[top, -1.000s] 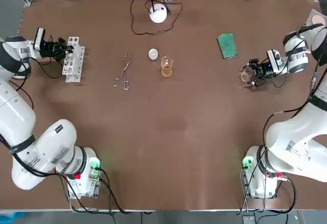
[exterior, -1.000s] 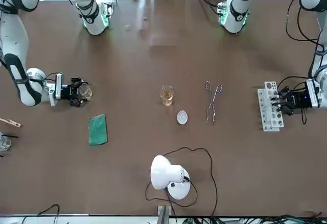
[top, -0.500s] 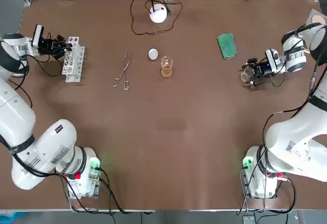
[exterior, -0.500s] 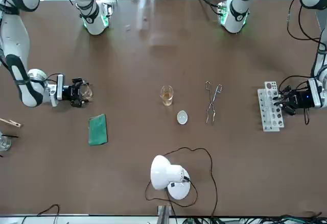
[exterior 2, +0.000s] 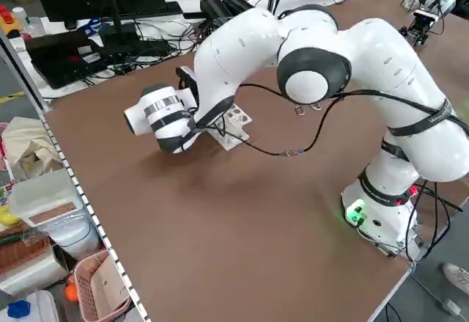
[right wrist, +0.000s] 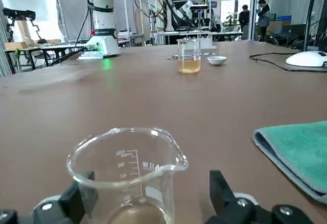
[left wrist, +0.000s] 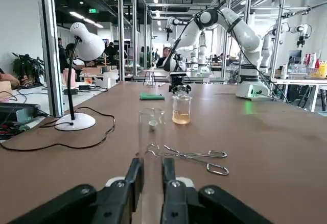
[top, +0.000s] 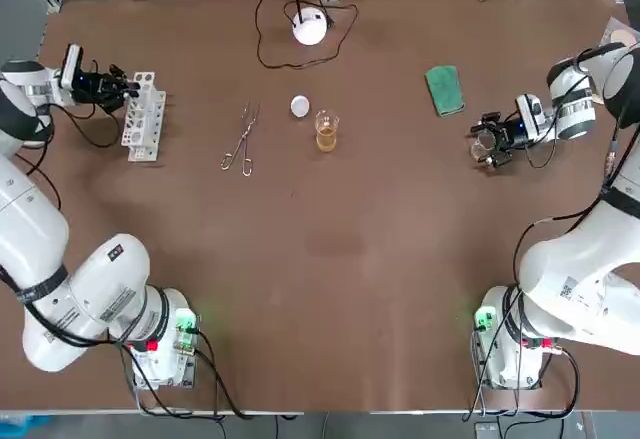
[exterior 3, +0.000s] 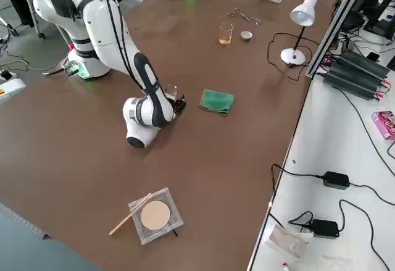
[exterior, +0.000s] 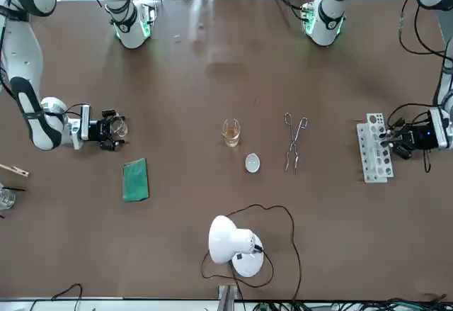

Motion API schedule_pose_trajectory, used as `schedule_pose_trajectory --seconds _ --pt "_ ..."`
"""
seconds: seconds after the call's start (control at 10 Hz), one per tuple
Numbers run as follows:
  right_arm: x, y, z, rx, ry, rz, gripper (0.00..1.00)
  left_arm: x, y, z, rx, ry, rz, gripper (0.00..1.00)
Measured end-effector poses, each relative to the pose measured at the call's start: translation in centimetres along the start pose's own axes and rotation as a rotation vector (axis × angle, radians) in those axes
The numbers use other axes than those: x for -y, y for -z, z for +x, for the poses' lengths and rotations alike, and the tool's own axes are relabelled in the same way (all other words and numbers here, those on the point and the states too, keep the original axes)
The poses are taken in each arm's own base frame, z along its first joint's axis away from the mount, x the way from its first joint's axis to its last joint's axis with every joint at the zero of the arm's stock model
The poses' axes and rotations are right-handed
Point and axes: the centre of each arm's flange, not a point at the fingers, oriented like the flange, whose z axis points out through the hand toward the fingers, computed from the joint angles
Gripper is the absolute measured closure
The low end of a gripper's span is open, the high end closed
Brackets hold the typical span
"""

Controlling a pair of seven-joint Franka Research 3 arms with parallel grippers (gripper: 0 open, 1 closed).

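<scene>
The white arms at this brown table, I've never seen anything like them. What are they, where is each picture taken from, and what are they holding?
They are two robot arms, each ending in a two-finger claw. One picture looks down from overhead, one faces the robot across the table, two look in from its sides, and two sit on the wrists. On the table lie a white tube rack, tongs, a white dish, a beaker of amber liquid, a green cloth and a lamp. The left claw, beside the rack, pinches a glass tube. The right claw, near the cloth, stands open around a small beaker.
</scene>
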Motion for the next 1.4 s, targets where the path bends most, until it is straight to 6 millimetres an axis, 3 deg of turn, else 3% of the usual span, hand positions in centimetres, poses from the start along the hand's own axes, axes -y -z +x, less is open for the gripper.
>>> schedule_pose_trajectory --seconds 0.7,1.4 --pt "0.2 -0.3 -0.7 -0.001 -0.007 -0.003 0.03 0.2 0.2 1.5 0.016 -0.017 -0.015 0.79" --pt "0.3 -0.4 -0.7 -0.002 -0.008 -0.003 0.3 0.2 0.0 2.1 -0.013 -0.004 -0.016 0.79"
